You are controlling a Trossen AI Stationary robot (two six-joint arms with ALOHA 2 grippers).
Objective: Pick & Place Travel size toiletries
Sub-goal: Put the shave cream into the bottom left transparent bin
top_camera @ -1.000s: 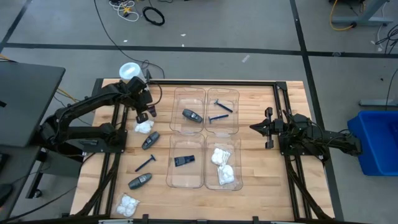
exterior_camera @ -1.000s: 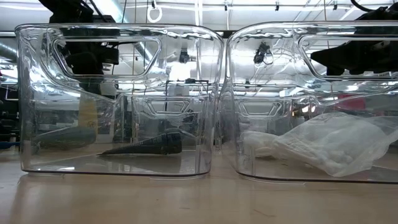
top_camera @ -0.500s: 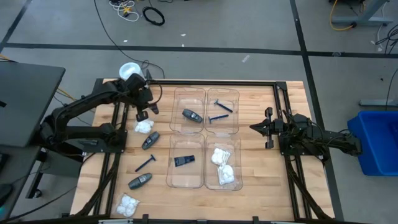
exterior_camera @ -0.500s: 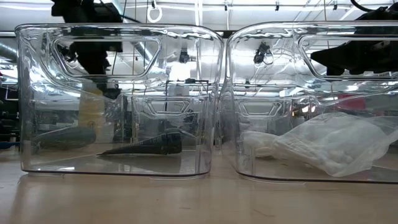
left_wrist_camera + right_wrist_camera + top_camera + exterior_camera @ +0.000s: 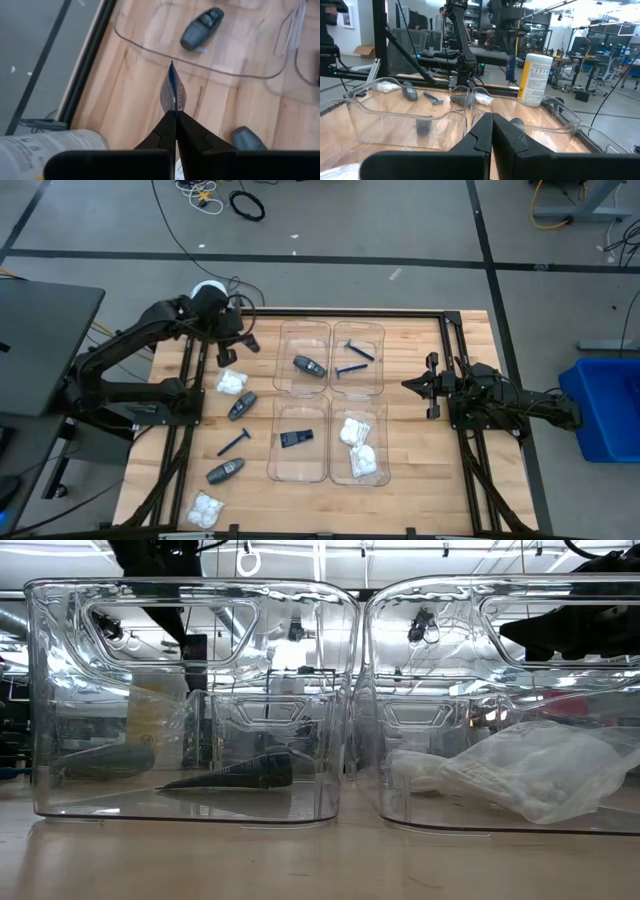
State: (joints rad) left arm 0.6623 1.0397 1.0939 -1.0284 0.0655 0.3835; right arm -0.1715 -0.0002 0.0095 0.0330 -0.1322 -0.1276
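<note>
My left gripper [image 5: 236, 352] hangs above the table's far left part, shut on a thin blue packet [image 5: 171, 91] that shows edge-on. Below it a white packet [image 5: 233, 381], a grey tube [image 5: 241, 406], a blue razor [image 5: 235, 442], a second tube [image 5: 225, 471] and a second packet [image 5: 205, 510] lie flat on the wood. Four clear trays [image 5: 330, 330] hold a grey tube [image 5: 309, 366], blue razors [image 5: 355, 360], a dark cone piece [image 5: 295, 438] and white packets [image 5: 360, 445]. My right gripper [image 5: 408, 385] waits shut and level at the table's right. My left gripper pinches the blue packet at one end [image 5: 173, 107] between its two fingertips, slanting down from the table's far left. The packet sticks out beyond the fingertips in line with them, lifted clear of the wood.
The yellow-and-white cylinder [image 5: 536, 79] stands at the far left corner, close beside my left arm. A black frame [image 5: 190, 420] runs along the table's left side, another along the right [image 5: 462, 350]. Bare wood lies between the loose items and the trays.
My left gripper has risen higher above the wood beside the white packet, staying shut. The loose items on the table lie where they were.
</note>
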